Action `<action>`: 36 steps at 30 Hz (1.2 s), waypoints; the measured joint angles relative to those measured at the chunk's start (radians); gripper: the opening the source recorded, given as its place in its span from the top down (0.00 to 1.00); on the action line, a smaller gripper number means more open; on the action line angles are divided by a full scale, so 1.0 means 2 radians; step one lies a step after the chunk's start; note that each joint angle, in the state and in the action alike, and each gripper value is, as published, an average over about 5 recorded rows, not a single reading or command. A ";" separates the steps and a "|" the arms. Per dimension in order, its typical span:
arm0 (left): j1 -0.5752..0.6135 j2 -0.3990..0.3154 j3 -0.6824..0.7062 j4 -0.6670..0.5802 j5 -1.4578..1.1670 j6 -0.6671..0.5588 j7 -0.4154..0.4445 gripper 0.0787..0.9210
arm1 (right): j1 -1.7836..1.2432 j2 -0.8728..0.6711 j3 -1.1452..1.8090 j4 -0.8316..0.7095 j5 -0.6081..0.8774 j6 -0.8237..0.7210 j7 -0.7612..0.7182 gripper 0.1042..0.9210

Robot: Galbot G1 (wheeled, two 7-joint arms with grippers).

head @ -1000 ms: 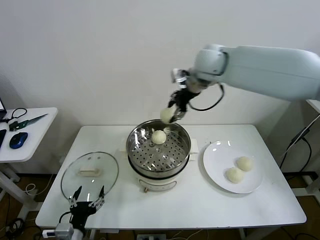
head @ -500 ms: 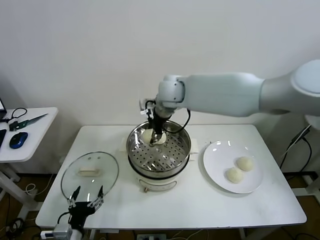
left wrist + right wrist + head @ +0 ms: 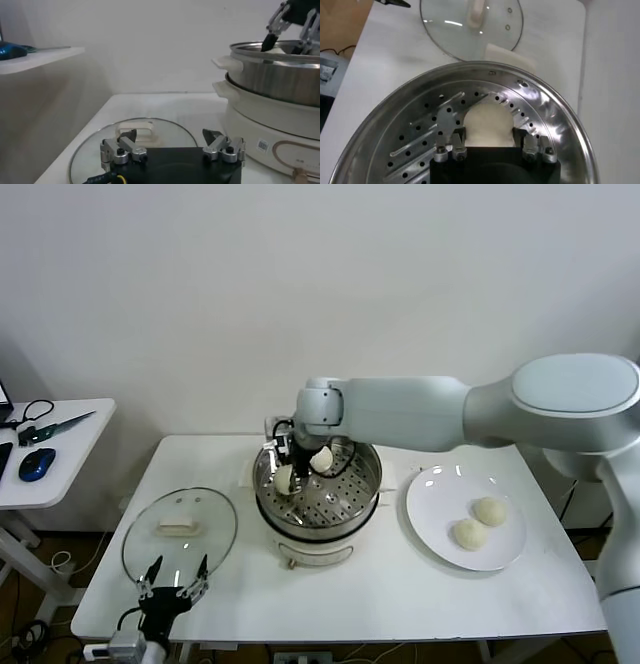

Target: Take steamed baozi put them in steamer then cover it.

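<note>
A steamed baozi [image 3: 488,125] is sitting low on the perforated tray of the steamer [image 3: 318,489], between the fingers of the right gripper [image 3: 291,475], whose jaws are flanking the bun closely; whether they are gripping it or letting go is not clear. A second bun [image 3: 321,458] is resting on the tray just beside it. Two more buns [image 3: 478,523] are waiting on the white plate [image 3: 432,496], making four. The one cover [image 3: 179,531] is lying flat beside the steamer, presumably kept off until loading finishes. The left gripper [image 3: 171,590] is hanging near the cover, jaws spread wide.
</note>
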 measured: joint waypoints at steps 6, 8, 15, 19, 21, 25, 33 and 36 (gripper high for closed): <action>0.000 -0.001 0.000 -0.002 0.001 0.001 0.000 0.12 | 0.002 -0.006 0.003 0.002 -0.012 0.008 -0.005 0.13; 0.000 -0.002 0.000 -0.003 0.001 0.001 0.000 0.12 | 0.009 -0.013 0.002 0.007 -0.014 0.015 -0.012 0.12; -0.001 -0.005 0.001 -0.006 0.003 0.003 0.000 0.12 | 0.070 -0.073 -0.022 0.034 -0.010 0.056 -0.064 0.12; -0.003 -0.005 0.001 -0.006 0.002 0.003 0.000 0.12 | 0.115 -0.130 -0.052 0.053 -0.016 0.082 -0.101 0.12; -0.005 -0.005 0.001 -0.005 0.001 0.003 0.000 0.12 | 0.134 -0.162 -0.069 0.065 -0.024 0.093 -0.115 0.12; -0.007 -0.006 0.002 -0.002 0.000 0.002 0.000 0.12 | 0.155 -0.232 -0.100 0.091 -0.055 0.107 -0.132 0.12; -0.009 -0.009 0.002 0.003 0.002 0.002 0.000 0.12 | 0.098 -0.355 -0.082 0.116 -0.143 0.114 -0.136 0.12; -0.009 -0.010 0.002 0.003 0.002 0.002 0.000 0.12 | 0.056 -0.384 -0.056 0.114 -0.175 0.114 -0.136 0.12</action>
